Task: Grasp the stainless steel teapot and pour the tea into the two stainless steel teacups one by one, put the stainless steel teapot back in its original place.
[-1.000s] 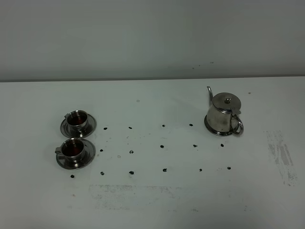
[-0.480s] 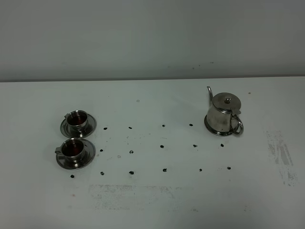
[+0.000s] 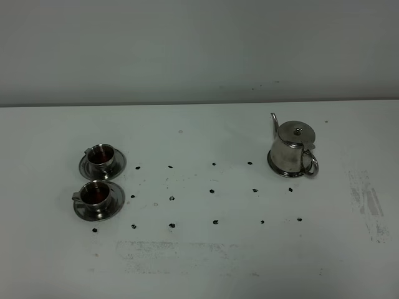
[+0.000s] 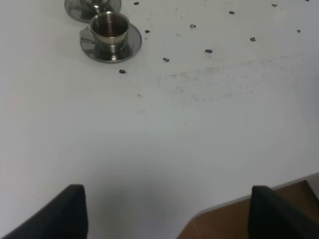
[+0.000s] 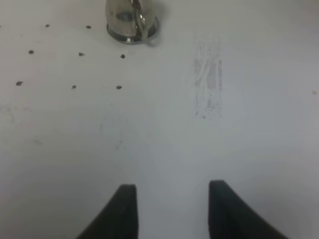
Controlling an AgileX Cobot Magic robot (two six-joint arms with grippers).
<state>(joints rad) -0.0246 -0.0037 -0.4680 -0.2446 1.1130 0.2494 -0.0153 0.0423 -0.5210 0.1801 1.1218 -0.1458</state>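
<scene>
White table holds teapot and teacups — only wrist views show each gripper, fingers apart.

A bare test bench: plain white table with a dot grid, blank grey wall.

High view: looks down from above on whole table | left wrist: low, faces ahead of left claw toward near cup, shared | right wrist: low, faces ahead toward teapot, shared
</scene>
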